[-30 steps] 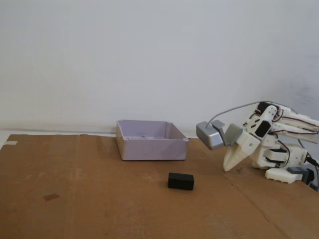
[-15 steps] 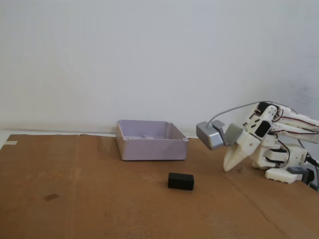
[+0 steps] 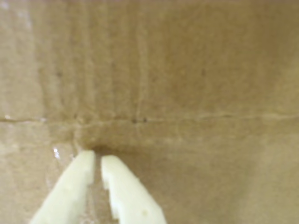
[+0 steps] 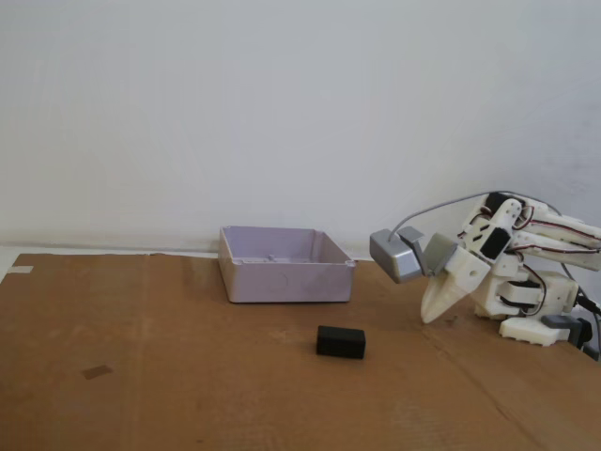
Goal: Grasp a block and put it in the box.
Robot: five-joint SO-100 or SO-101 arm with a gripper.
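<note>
White two-finger gripper (image 4: 429, 318) on a small white robot arm (image 4: 512, 268) points down at the right side of a brown cardboard surface (image 4: 169, 376) in the fixed view, its tips at or just above the cardboard. In the wrist view its fingers (image 3: 79, 182) are nearly together, with only a thin slit between them, and they hold nothing. A pale lavender box (image 4: 285, 264) sits at about ten o'clock from the gripper, well apart from it and open at the top. A grey camera module (image 4: 397, 256) rides on the wrist, just above the tips. The small black block (image 4: 340, 342) lies alone at about eight o'clock from the gripper, near it but not touching, in front of the box. Its long axis runs left to right across the fixed view. The wrist view shows only bare cardboard, so the block lies outside it.
</note>
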